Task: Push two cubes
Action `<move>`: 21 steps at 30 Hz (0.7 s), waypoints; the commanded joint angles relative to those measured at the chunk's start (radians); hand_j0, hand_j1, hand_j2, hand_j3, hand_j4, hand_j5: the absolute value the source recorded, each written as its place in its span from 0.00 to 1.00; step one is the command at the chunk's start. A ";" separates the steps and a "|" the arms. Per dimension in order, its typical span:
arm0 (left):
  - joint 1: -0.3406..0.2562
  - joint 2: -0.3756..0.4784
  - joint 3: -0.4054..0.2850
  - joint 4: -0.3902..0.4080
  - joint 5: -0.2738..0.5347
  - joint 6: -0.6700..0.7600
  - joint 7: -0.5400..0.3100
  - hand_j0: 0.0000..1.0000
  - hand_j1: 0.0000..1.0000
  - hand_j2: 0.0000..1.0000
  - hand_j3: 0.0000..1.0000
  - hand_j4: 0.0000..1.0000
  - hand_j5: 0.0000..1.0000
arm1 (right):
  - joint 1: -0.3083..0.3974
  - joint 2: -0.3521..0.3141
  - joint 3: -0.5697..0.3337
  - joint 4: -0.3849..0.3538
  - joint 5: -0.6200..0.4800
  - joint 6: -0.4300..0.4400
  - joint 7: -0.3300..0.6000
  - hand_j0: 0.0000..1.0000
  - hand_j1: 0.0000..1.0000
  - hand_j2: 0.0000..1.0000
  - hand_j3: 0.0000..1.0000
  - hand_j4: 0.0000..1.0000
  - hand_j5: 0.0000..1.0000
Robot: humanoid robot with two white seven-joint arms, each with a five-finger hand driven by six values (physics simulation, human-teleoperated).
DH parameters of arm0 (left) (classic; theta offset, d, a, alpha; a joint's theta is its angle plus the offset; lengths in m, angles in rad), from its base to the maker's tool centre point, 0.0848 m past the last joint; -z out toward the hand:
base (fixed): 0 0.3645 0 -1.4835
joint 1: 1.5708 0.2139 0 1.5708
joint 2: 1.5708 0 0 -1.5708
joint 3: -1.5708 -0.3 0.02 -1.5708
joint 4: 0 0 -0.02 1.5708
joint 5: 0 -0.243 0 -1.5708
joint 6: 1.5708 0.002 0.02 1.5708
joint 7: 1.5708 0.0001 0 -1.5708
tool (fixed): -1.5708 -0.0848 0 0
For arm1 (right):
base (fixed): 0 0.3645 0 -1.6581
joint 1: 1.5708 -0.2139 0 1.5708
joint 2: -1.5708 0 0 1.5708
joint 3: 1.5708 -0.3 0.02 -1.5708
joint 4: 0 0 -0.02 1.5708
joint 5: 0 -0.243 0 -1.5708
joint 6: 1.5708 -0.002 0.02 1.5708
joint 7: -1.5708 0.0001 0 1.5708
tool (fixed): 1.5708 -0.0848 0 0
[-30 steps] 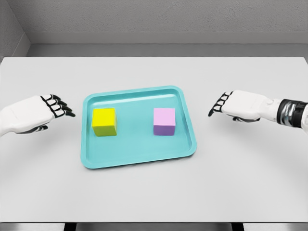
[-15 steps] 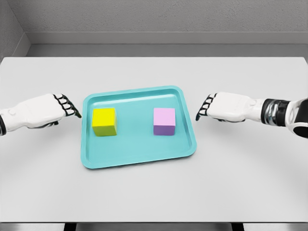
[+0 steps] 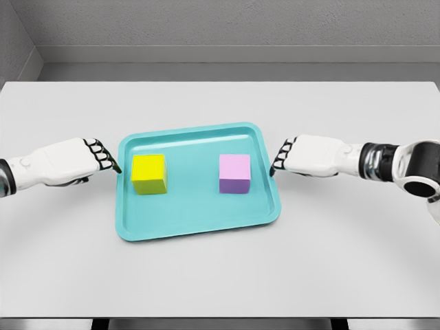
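A flat teal plastic tray (image 3: 199, 227) sits in the middle of the frame on a big light grey bench (image 3: 220, 275). A yellow cube (image 3: 149, 173) is in the left part of the tray, and a pink cube with a purple front (image 3: 234, 172) is in the right part, well apart from it. The white left hand (image 3: 77, 159) is at the tray's left edge, fingers loosely curled, holding nothing. The white right hand (image 3: 302, 155) is at the tray's right edge, fingers curled too, holding nothing.
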 commanded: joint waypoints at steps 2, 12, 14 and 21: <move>-0.003 -0.008 -0.001 0.002 0.005 0.001 -0.013 0.75 0.75 0.75 0.75 0.75 0.75 | -0.006 0.008 0.032 0.002 0.001 0.002 0.000 0.72 0.72 0.72 0.72 0.72 0.72; -0.005 -0.036 -0.001 -0.006 0.006 0.001 -0.030 0.75 0.75 0.75 0.75 0.75 0.75 | -0.040 0.038 0.052 0.028 0.028 0.002 0.000 0.72 0.72 0.72 0.72 0.72 0.72; -0.005 -0.036 -0.001 -0.011 0.006 0.001 -0.030 0.75 0.75 0.75 0.75 0.75 0.75 | -0.041 0.045 0.052 0.027 0.028 0.002 0.000 0.72 0.72 0.72 0.72 0.72 0.72; -0.006 -0.043 -0.001 -0.023 0.006 0.001 -0.040 0.75 0.75 0.75 0.75 0.75 0.75 | -0.064 0.052 0.098 0.021 0.040 0.002 0.000 0.72 0.72 0.72 0.72 0.72 0.72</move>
